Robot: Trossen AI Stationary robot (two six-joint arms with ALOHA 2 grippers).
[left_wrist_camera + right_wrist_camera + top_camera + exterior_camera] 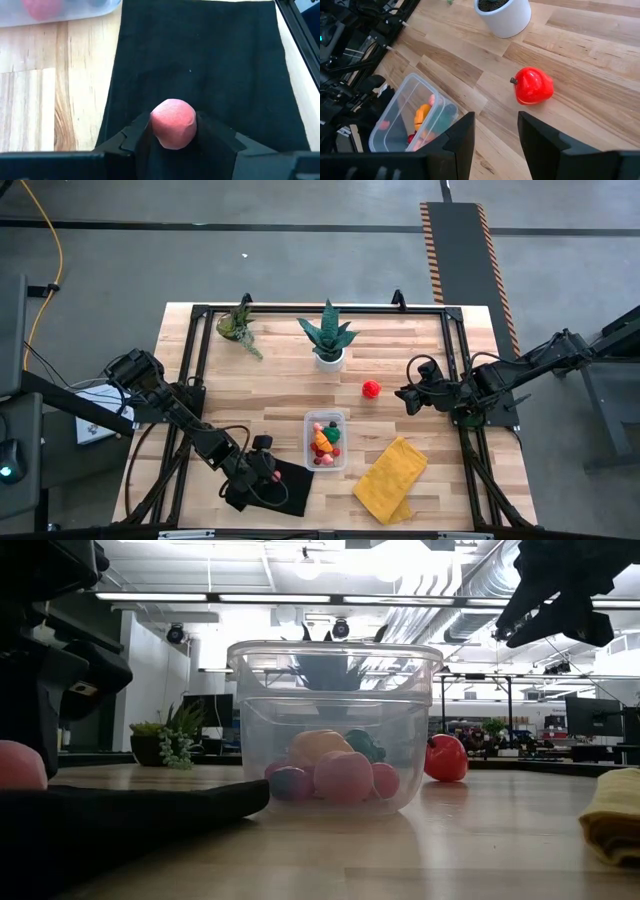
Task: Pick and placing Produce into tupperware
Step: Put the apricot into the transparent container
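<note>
Black cloth (210, 65) carries the pink fruit (173, 123) pinched by left end effector (173, 135), seen best wrist-side.

No text, label, brand, number or sign can be read in any of the views.
</note>
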